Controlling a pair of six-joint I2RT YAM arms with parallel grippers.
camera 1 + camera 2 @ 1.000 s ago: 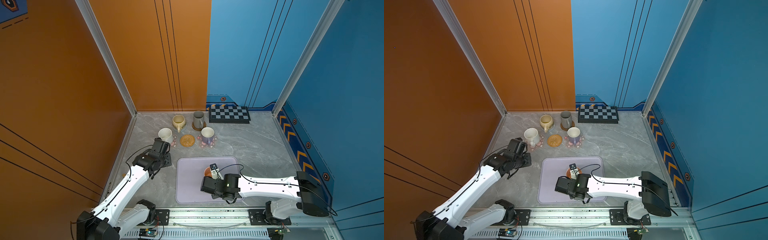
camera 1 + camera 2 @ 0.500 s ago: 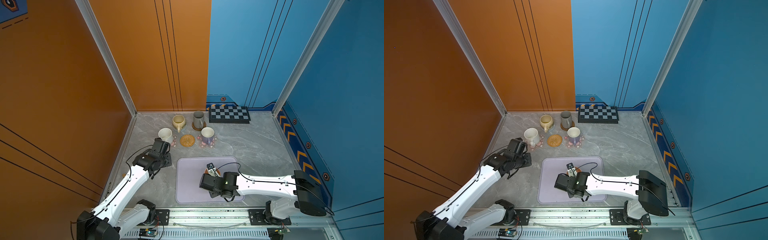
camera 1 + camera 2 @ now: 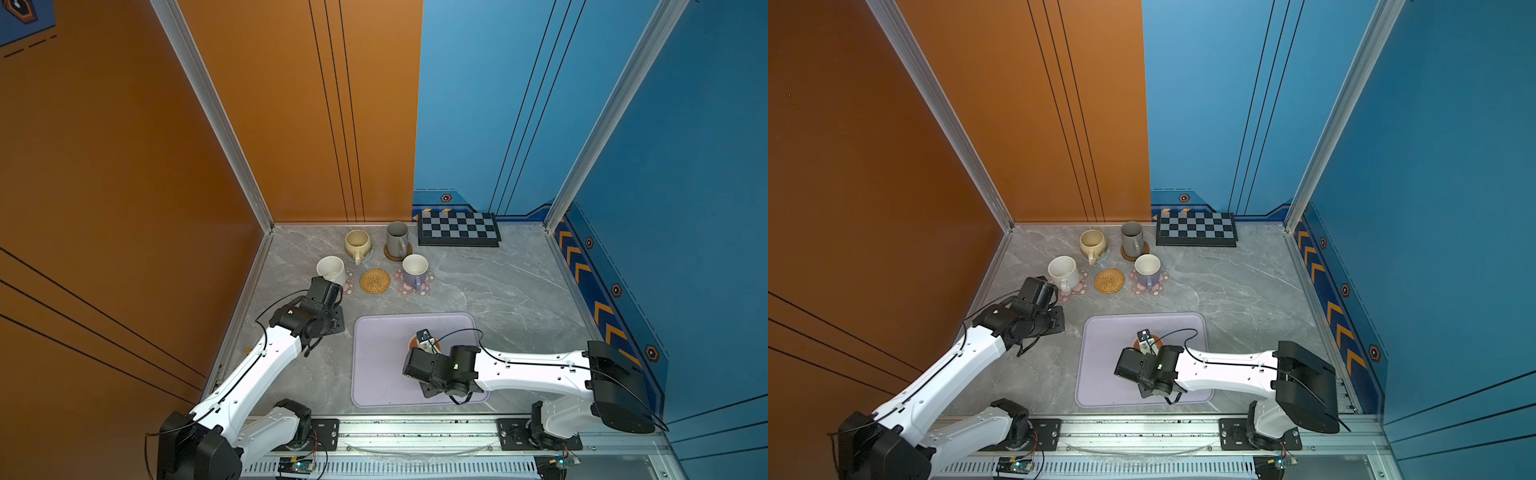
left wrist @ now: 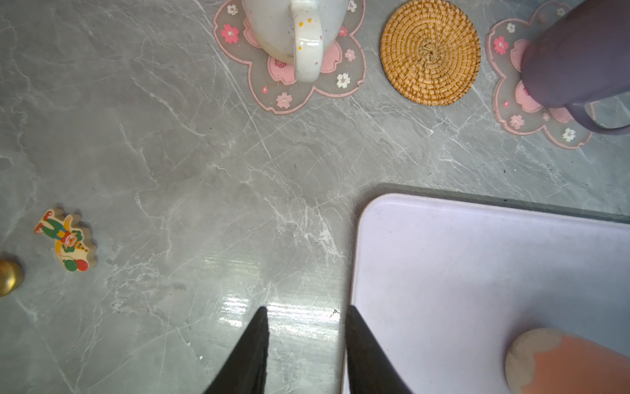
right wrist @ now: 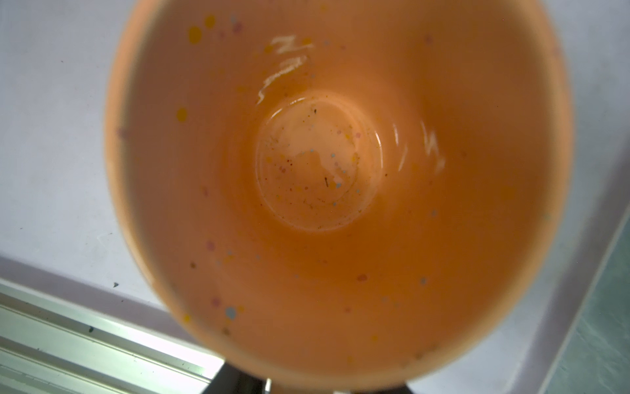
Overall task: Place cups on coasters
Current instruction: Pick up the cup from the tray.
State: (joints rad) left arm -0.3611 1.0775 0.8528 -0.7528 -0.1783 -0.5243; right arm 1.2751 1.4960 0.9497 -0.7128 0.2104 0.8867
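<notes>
The orange cup [image 5: 306, 170] is over the lavender tray [image 3: 382, 374]. My right gripper [image 5: 335, 387] is closing on its near rim, and I look straight into its mouth. It stands upright. The rattan coaster [image 3: 375, 281] lies bare. On a pink flower coaster [image 3: 348, 286] stands the white speckled cup [image 3: 331, 269], on another [image 3: 428, 286] the lavender cup [image 3: 414, 268]. The grey cup [image 3: 395, 239] rests on a brown disc [image 3: 409, 251], with the beige cup [image 3: 357, 243] beside it. My left gripper [image 4: 305, 308] hangs open and empty by the tray's left edge.
A black-and-grey checkered board [image 3: 459, 229] lies against the back wall. A small clown figure [image 4: 64, 240] and a brass ball [image 4: 8, 276] sit on the marble near the left wall. The metal rail [image 3: 415, 432] runs along the front edge. Walls close in the left, back and right.
My right gripper has shifted slightly left over the tray, at the orange cup. The left arm and the four cups at the back have not moved.
</notes>
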